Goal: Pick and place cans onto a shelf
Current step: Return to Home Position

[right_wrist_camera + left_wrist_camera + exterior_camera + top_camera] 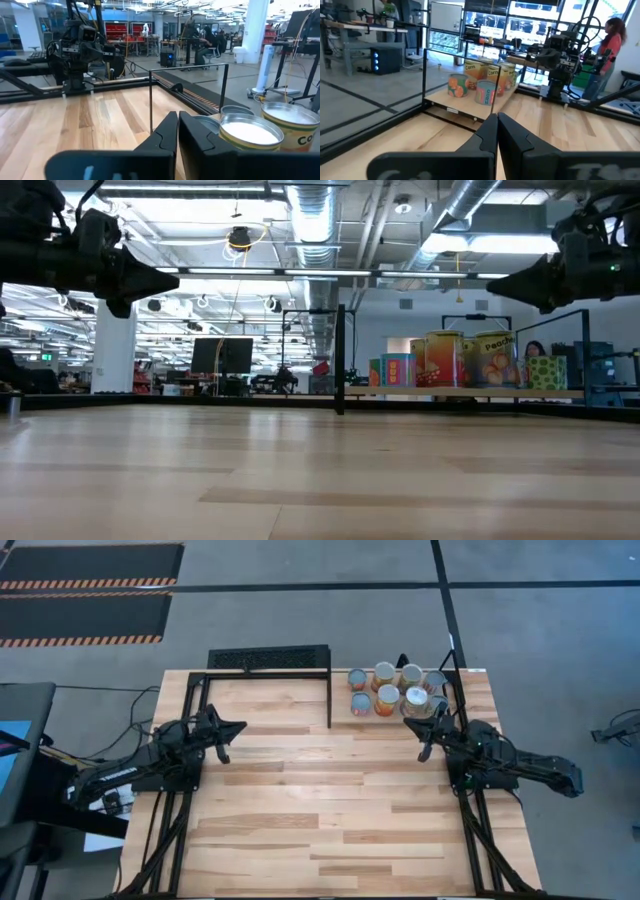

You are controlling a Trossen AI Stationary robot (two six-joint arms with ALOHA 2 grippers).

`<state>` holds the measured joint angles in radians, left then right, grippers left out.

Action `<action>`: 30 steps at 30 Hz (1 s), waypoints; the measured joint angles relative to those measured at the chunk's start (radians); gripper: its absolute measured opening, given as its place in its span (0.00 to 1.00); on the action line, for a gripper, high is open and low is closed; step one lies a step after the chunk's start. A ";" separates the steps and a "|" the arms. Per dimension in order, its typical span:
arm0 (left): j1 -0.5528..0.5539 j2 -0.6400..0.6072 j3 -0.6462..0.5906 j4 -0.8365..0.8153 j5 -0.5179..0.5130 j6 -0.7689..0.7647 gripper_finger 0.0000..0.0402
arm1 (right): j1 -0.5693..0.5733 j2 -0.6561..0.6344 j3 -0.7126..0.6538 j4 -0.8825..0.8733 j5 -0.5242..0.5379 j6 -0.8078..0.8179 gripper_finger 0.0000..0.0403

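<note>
**Left wrist view.** The left hand (497,120) occupies the lower edge, its two dark fingers (487,136) pressed together with nothing between them, pointing toward the shelf (439,99). The shelf is a low pale board within a thin black frame, resting on the wooden surface (555,131). On the shelf the cans (482,80) stand upright in a tight cluster. An orange-labelled can (458,85) is at the shelf's near edge, a pale blue and pink can (485,92) is just beside it, and yellow corn cans (476,70) are behind both. Past the shelf's far end, the other arm (555,62) rises from the surface. Well behind the shelf, off the surface, stands a person in a red top (610,45).
</note>
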<state>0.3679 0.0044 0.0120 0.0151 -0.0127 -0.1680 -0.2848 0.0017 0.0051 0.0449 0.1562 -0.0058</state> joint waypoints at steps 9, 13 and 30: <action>0.000 0.000 0.000 0.000 0.000 0.013 0.00 | 0.000 0.006 0.000 -0.003 0.000 0.040 0.09; 0.000 0.000 0.000 0.000 0.000 0.013 0.00 | 0.001 0.006 0.000 -0.004 0.000 0.040 0.08; 0.000 0.000 0.001 -0.001 0.000 0.013 0.00 | 0.001 0.006 0.000 -0.004 0.001 0.040 0.08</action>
<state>0.3683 0.0044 0.0128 0.0143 -0.0124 -0.1547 -0.2840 0.0074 0.0051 0.0406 0.1570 0.0345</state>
